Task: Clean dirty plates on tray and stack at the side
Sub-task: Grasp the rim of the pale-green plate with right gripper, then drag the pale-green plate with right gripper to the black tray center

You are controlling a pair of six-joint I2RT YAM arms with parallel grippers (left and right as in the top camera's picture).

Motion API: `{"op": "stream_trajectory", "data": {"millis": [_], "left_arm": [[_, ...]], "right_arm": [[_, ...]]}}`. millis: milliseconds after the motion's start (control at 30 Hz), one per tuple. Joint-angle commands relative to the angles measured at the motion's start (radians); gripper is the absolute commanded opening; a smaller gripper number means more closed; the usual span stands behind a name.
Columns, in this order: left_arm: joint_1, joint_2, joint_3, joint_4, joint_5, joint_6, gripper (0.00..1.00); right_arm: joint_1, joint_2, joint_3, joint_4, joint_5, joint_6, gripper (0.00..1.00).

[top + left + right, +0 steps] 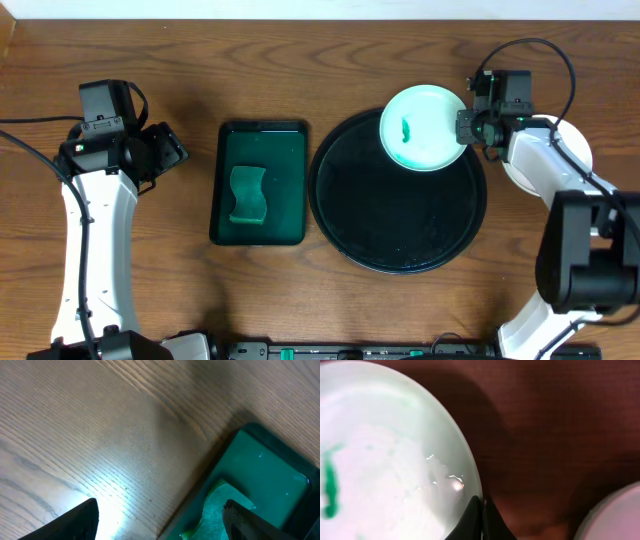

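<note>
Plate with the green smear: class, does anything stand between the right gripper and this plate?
Nothing visible does. The right gripper is shut on the right rim of the plate, which sits at the far-right edge of the black tray.

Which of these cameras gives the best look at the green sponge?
The overhead view: the whole green sponge lies in the dark green tray. The left wrist view catches only part of it; the right wrist view shows none of it.
</note>
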Motion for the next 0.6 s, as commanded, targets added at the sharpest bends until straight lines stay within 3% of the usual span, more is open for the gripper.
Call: {"op": "stream_trajectory", "data": {"millis": [0, 233, 367, 567], "left_arm": [[0.003, -0.001, 0.011, -0.003, -0.009, -0.002, 0.80], [0.003, -0.001, 0.011, -0.003, -0.009, -0.002, 0.79], [0.003, -0.001, 0.011, -0.003, -0.009, -0.002, 0.80], [0.003, -0.001, 0.011, -0.003, -0.009, -0.002, 0.80]], "right_arm": [[0.009, -0.127, 0.000, -0.038, -0.034, 0.042, 0.01], [0.009, -0.241, 0.000, -0.285, -0.049, 0.162, 0.01], [0.009, -0.234, 0.000, -0.407, -0.156, 0.161, 0.01], [0.020, -0.219, -0.047, -0.444, -0.221, 0.160, 0.02]]}}
